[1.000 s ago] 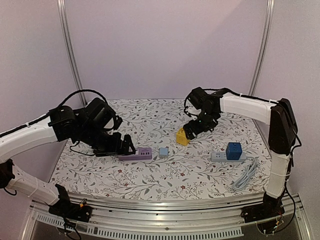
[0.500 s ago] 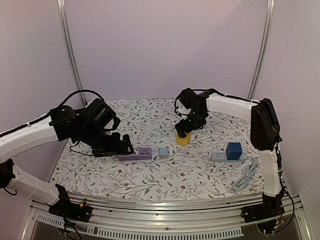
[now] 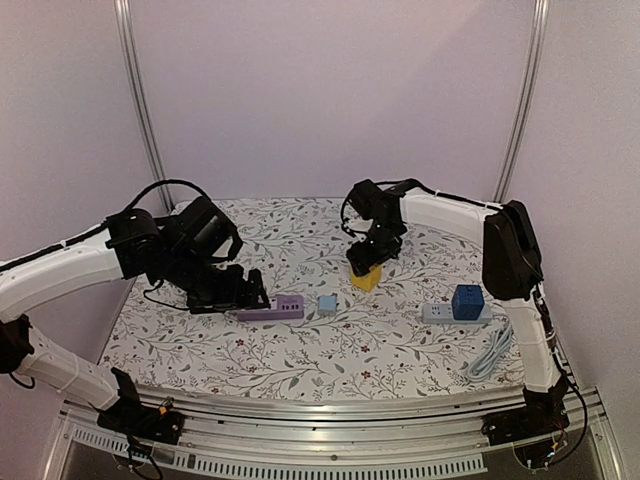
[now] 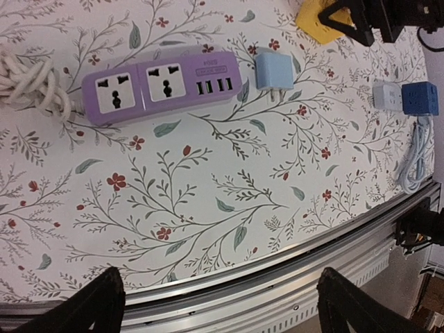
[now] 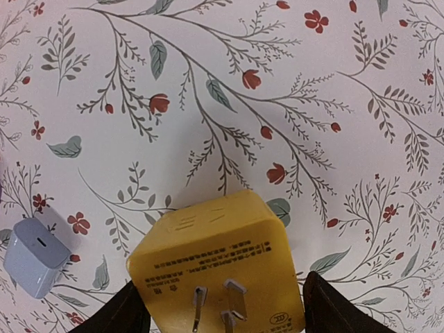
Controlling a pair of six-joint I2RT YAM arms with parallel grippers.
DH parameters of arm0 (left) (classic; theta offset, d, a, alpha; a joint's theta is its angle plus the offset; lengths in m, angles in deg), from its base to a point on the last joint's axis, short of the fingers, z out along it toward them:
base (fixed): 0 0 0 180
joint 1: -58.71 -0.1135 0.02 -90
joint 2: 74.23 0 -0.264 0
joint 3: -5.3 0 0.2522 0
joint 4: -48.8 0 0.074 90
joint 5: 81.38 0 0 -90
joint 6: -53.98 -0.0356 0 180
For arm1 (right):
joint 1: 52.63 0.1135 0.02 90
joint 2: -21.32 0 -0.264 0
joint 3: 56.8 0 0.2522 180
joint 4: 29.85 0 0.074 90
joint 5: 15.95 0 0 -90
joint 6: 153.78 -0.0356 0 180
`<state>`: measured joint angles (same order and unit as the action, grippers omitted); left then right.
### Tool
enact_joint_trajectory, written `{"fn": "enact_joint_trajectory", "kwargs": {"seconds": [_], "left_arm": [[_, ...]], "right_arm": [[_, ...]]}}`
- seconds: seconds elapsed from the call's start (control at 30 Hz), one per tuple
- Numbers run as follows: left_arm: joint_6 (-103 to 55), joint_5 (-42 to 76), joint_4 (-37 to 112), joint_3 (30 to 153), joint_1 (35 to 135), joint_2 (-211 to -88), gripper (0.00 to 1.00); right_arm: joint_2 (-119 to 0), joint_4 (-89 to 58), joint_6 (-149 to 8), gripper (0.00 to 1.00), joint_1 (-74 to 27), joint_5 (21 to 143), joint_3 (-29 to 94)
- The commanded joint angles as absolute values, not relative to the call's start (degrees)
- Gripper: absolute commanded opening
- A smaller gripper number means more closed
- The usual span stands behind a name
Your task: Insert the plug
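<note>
Only the right wrist camera shows what the overhead view cannot: three metal prongs and a line of fine print on the near face of the yellow plug [image 5: 218,267]. The plug is a rounded cube sitting on the floral tabletop [image 4: 208,194], to the right of the purple power strip [image 4: 163,84]. The right hand [image 5: 225,305] brackets the plug's sides, though whether it grips cannot be told. The left hand [image 4: 222,298] hangs wide open and empty near the strip.

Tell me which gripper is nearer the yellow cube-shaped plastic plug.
Right. The right gripper sits directly over the yellow plug, a finger on each side. The left gripper hovers by the purple plastic power strip, well off to the plug's left.
</note>
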<state>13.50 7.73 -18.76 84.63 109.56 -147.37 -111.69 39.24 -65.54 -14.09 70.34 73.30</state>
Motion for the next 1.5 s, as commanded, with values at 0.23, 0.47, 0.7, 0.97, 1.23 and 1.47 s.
{"fn": "enact_joint_trajectory", "kwargs": {"seconds": [0.23, 0.47, 0.7, 0.97, 1.23, 1.47], "left_arm": [[12.88, 7.21, -19.90, 85.70, 108.29, -147.98, 0.96], [11.31, 7.15, -19.88, 86.41, 108.10, -148.00, 0.97], [8.58, 6.08, -19.17, 87.82, 107.93, -147.06, 0.99], [3.95, 4.44, -19.10, 90.12, 106.93, -145.17, 0.99], [-2.42, 2.74, -19.11, 93.83, 105.44, -144.55, 1.00], [-9.35, -1.12, -17.57, 97.35, 104.79, -144.25, 1.00]], "right_arm": [[-113.89, 41.45, -65.75, 0.48, -13.78, 70.32, 75.88], [-112.12, 41.30, -68.07, 0.40, -13.59, 71.74, 75.83], [-107.40, 40.26, -72.64, 0.35, -13.60, 72.73, 75.88], [-102.60, 39.29, -79.61, 0.31, -13.61, 76.01, 75.57], [-98.42, 39.53, -89.83, 0.29, -13.61, 79.19, 74.80], [-93.64, 38.42, -100.96, 0.27, -13.59, 83.12, 70.88]]}}
